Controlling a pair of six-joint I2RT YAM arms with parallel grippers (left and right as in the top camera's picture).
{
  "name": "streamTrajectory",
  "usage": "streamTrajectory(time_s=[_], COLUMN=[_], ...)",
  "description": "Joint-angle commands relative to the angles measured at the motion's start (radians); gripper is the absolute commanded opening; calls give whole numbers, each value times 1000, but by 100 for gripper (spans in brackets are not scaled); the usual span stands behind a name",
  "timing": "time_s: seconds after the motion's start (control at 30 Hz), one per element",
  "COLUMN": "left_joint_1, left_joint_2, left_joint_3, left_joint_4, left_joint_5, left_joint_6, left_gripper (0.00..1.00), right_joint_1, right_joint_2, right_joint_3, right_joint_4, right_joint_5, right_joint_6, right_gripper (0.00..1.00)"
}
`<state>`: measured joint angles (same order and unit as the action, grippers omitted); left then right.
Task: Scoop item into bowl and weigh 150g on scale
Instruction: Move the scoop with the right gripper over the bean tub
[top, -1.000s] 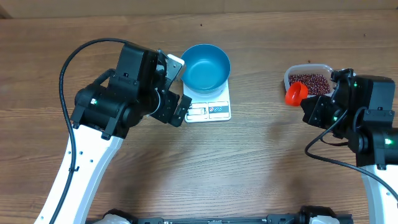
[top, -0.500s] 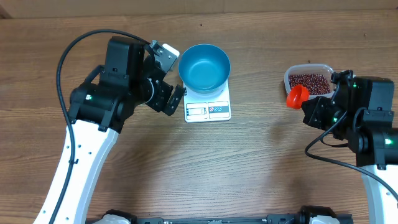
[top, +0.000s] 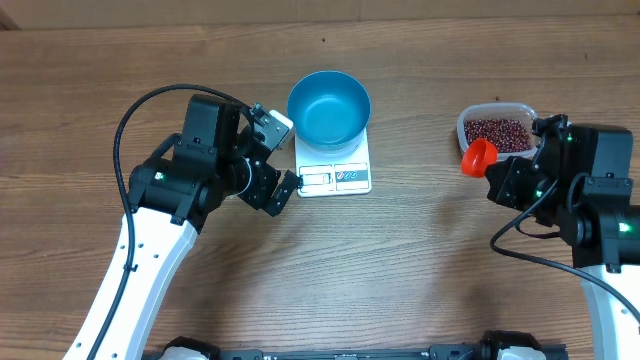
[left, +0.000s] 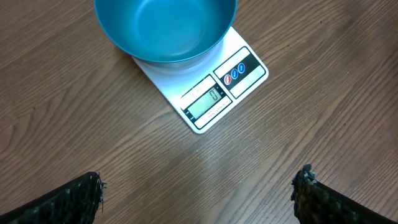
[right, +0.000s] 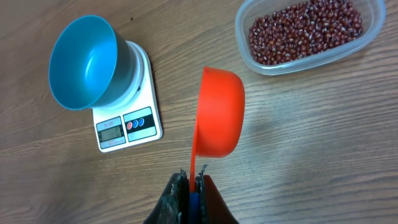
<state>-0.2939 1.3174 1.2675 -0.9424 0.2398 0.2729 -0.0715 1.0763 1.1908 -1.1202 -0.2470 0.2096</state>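
Inspecting, we find the bowl (top: 329, 108) seated on the scale (top: 336, 175), with the left pincer (top: 283, 152) gaping just beside them. We note the right pincer (right: 191, 186) clamped on an orange scoop (right: 219, 112) near the beans (right: 305, 31) in their tub (right: 371, 32).

My left arm (top: 120, 280) reaches up from the near left edge and bends right toward the middle, its wrist tipped downward. My left gripper (top: 283, 152) is spread as wide as it goes, fingertips (left: 87, 190) well apart, with nothing between them. My right arm (top: 600, 220) rises from the near right edge. My right gripper (right: 191, 185) points left, its jaws pinched tight on the thin handle of an orange scoop (right: 219, 112).
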Motion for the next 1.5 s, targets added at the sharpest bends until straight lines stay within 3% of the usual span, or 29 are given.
streamTrajectory(time_s=[0.0, 0.13, 1.47], left_joint_1=[4, 4, 3], left_joint_2=[-8, 4, 20], left_joint_3=[-3, -3, -3], left_joint_4=[5, 15, 51], left_joint_5=[5, 5, 5], left_joint_6=[14, -50, -53], left_gripper=[100, 100, 100], right_joint_1=[-3, -3, -3], right_joint_2=[-9, -9, -9], right_joint_3=[26, 26, 26], right_joint_4=[-3, -4, -13], right_joint_5=[8, 8, 7], right_joint_6=[6, 6, 6], right_gripper=[4, 4, 4])
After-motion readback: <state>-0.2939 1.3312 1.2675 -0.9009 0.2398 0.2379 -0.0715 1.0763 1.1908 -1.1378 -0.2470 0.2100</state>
